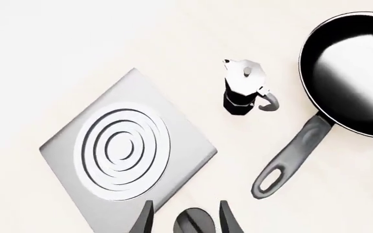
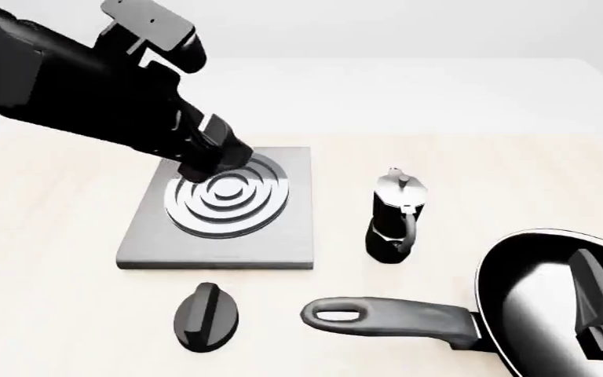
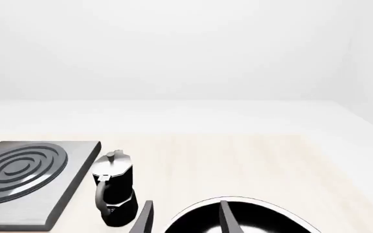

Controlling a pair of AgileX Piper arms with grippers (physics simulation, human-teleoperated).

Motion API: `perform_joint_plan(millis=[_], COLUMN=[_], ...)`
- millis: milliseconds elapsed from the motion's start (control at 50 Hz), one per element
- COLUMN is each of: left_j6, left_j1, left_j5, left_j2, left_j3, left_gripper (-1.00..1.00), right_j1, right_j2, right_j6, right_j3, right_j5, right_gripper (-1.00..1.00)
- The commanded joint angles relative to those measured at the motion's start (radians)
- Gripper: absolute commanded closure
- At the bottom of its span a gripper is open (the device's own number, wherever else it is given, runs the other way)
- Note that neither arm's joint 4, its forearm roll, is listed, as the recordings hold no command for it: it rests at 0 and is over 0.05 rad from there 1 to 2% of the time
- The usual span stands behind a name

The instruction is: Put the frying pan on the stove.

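Front view: the glossy black round frying pan (image 2: 553, 302) sits on the pale tabletop (image 2: 60, 314), well apart from the flat grey square stove (image 2: 291, 228), so nothing is done yet. The right tool (image 3: 185, 216) hangs open over the pan; the left tool (image 1: 186, 221) gapes empty.

A pale wooden table (image 2: 50, 314) meets a plain white, evenly lit backdrop, with no furniture visible.

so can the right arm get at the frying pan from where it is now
Probably yes. The right gripper hangs open right over the frying pan, with nothing between them. The moka pot stands off to the side, and the left gripper is over the stove.
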Motion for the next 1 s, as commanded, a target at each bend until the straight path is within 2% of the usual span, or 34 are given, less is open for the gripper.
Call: perform_joint_plan(millis=[20,120,160,180,240,300,420,460,520,780,920,1000], left_j6=[0.032,0.020,0.046,0.042,0.066,0.055,0.080,0.047,0.065,0.061,0.130,0.132], left_j1=[-0.040,-0.078,-0.060,-0.085,-0.085,-0.121,-0.112,-0.154,-0.144,-0.212,-0.260,-0.301], left_j5=[0.126,0.144,0.153,0.164,0.181,0.198,0.201,0.196,0.187,0.166,0.177,0.181], left_j2=[0.116,0.148,0.166,0.178,0.202,0.224,0.256,0.266,0.278,0.340,0.372,0.382], left_j3=[-0.125,-0.151,-0.159,-0.171,-0.188,-0.210,-0.208,-0.214,-0.211,-0.201,-0.192,-0.193], left_gripper=[-1.00,-1.00,-1.00,-1.00,-1.00,-1.00,-1.00,-1.00,-1.00,-1.00,-1.00,-1.00], right_j1=[0.000,0.000,0.000,0.000,0.000,0.000,0.000,0.000,0.000,0.000,0.000,0.000], right_j2=[-0.001,-0.001,-0.001,-0.001,-0.001,-0.001,-0.001,-0.001,-0.001,-0.001,-0.001,-0.001], right_j6=[0.000,0.000,0.000,0.001,0.000,0.000,0.001,0.001,0.000,0.000,0.000,0.000], right_j3=[0.001,0.001,0.001,0.001,0.001,0.001,0.001,0.001,0.001,0.001,0.001,0.001], right_j5=[0.000,0.000,0.000,0.000,0.000,0.000,0.000,0.000,0.000,0.000,0.000,0.000], right_gripper=[-1.00,-1.00,-1.00,-1.00,-1.00,-1.00,-1.00,-1.00,-1.00,-1.00,-1.00,-1.00])
